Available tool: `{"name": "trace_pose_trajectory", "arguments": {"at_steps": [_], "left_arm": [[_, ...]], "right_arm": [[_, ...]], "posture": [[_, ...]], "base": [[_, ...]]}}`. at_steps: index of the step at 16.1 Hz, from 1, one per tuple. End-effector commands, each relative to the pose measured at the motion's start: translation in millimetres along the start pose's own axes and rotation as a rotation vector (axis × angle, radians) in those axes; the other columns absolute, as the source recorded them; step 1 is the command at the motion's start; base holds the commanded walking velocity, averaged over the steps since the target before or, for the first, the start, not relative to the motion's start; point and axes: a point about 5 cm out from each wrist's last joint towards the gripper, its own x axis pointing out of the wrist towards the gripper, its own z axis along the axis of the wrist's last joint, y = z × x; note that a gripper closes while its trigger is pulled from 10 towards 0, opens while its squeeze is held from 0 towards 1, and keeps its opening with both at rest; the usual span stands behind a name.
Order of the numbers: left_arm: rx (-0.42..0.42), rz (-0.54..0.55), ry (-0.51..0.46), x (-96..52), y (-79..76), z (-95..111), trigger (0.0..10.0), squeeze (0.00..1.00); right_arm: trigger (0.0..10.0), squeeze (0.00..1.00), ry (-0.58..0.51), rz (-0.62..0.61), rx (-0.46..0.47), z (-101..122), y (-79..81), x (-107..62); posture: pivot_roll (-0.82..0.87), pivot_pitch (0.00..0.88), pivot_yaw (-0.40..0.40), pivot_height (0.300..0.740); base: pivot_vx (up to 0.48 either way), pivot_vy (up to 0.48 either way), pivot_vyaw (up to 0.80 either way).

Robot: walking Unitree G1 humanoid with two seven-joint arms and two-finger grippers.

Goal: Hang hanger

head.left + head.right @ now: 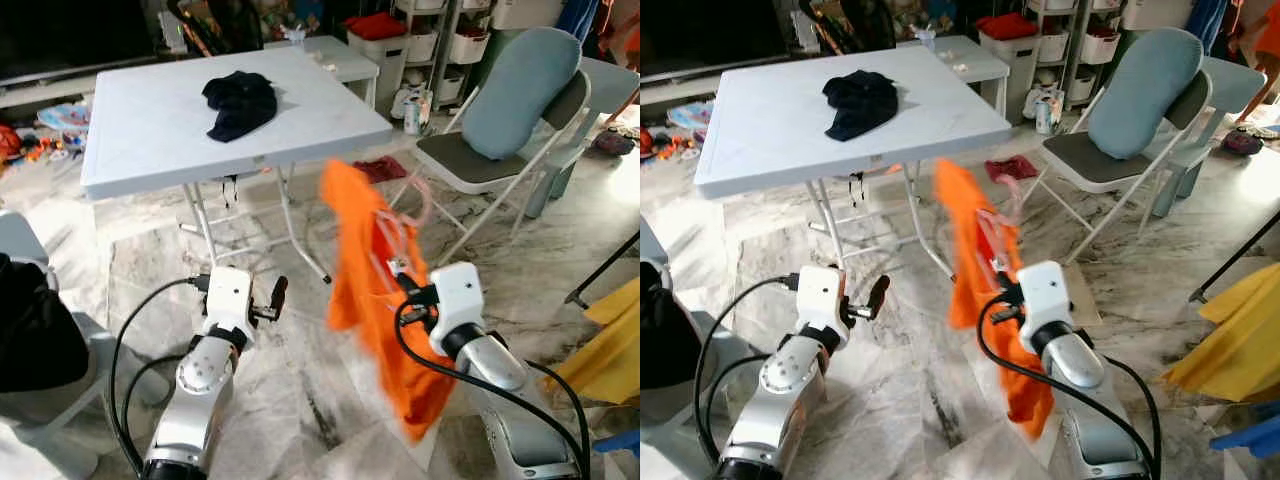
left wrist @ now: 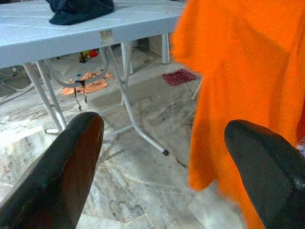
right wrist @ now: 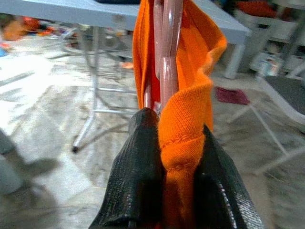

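Note:
An orange shirt (image 1: 365, 290) hangs on a pink hanger (image 1: 405, 215), blurred by motion, held up in front of me over the marble floor. My right gripper (image 3: 167, 157) is shut on the hanger (image 3: 164, 52) and the shirt's collar (image 3: 183, 114). The shirt droops below the right wrist. To the left, my left gripper (image 1: 276, 297) is held high with its fingers (image 2: 62, 167) open and nothing between them; the orange shirt (image 2: 243, 81) hangs just to its right.
A white folding table (image 1: 140, 120) stands ahead with a dark garment (image 1: 240, 102) on it. A folding chair (image 1: 500, 150) with a blue cushion stands at the right. Yellow cloth (image 1: 610, 350) lies at the far right. Shelves with bins (image 1: 420, 40) line the back.

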Motion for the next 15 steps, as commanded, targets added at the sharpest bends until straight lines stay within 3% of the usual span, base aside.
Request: {"name": "trace_pose_trajectory", "arguments": {"at_steps": [1,4,7,11,13,15], "left_arm": [[0.018,-0.012,-0.011,3.2,-1.4,3.4,10.0,0.00],[0.023,-0.080,-0.022,15.2,-8.5,12.2,10.0,0.00],[0.037,-0.122,-0.053,27.4,-15.5,23.1,10.0,0.00],[0.039,-0.183,-0.069,31.1,-28.9,26.9,10.0,0.00],[0.076,-0.225,-0.071,33.8,-36.8,25.8,10.0,0.00],[0.082,-0.196,-0.069,37.4,-32.0,25.1,10.0,0.00]], "right_arm": [[10.0,0.00,-0.060,0.039,-0.009,16.0,2.8,2.3],[10.0,0.00,-0.068,0.163,0.035,29.1,12.2,2.4],[10.0,0.00,-0.084,0.298,0.003,44.9,19.7,-1.5],[10.0,0.00,-0.070,0.334,-0.006,42.5,26.9,-1.6],[10.0,0.00,-0.012,0.452,-0.039,33.0,40.1,-8.1],[10.0,0.00,0.011,0.507,-0.034,31.4,43.7,-13.4]], "posture": [[-0.11,0.000,-0.007,0.740],[-0.11,0.000,-0.002,0.740],[-0.13,0.000,0.008,0.740],[-0.13,0.000,0.014,0.740],[-0.13,0.000,0.016,0.740],[-0.13,0.000,0.017,0.740]], "base": [[0.000,0.000,0.00],[0.000,0.000,0.00],[0.000,0.000,0.00],[0.000,0.000,0.00],[0.000,0.000,0.00],[0.000,0.000,0.00]]}}
